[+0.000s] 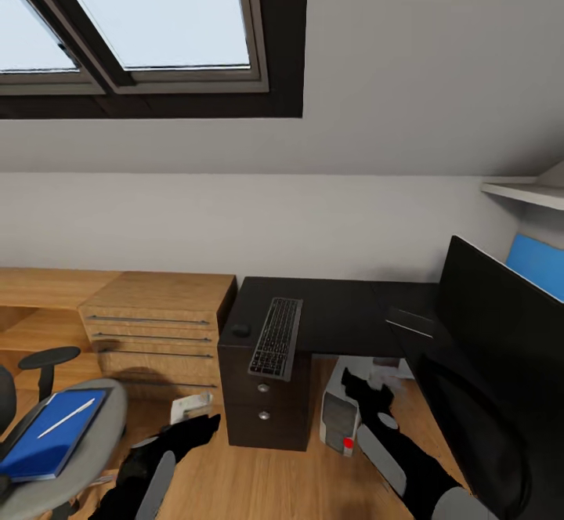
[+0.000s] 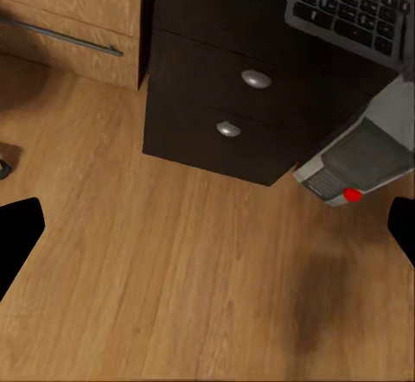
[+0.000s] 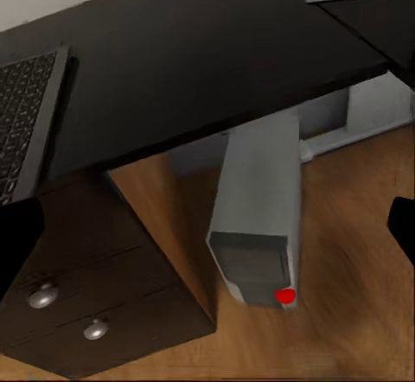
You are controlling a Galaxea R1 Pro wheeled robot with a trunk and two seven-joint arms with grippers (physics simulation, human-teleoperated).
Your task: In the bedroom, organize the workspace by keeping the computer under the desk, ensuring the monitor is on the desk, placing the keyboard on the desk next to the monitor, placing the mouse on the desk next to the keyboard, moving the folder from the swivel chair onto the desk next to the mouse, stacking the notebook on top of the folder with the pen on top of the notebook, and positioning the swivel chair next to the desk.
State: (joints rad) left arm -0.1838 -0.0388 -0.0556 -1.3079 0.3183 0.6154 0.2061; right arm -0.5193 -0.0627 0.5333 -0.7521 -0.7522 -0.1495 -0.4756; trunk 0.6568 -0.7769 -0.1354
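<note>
The black-topped desk (image 1: 345, 312) carries the keyboard (image 1: 276, 337), which overhangs its front edge, with the mouse (image 1: 240, 330) just to its left. The monitor (image 1: 501, 340) stands on the desk's right wing. Under the desk stands the computer (image 1: 340, 420) (image 3: 258, 226), its red light lit. At the lower left, the swivel chair (image 1: 94, 445) holds the blue folder (image 1: 47, 435) with the pen (image 1: 66, 417) lying on it. I cannot make out the notebook. My left gripper (image 2: 207, 235) hangs open over the floor before the desk drawers (image 2: 233, 97). My right gripper (image 3: 207, 235) is open, facing the computer.
A light wooden drawer unit (image 1: 157, 324) stands against the desk's left side, with a low wooden bench beyond it. A skylight (image 1: 149, 19) sits in the sloped ceiling. A white shelf (image 1: 525, 191) and a blue panel (image 1: 536, 265) lie behind the monitor. Wooden floor (image 2: 199, 296) stretches before the desk.
</note>
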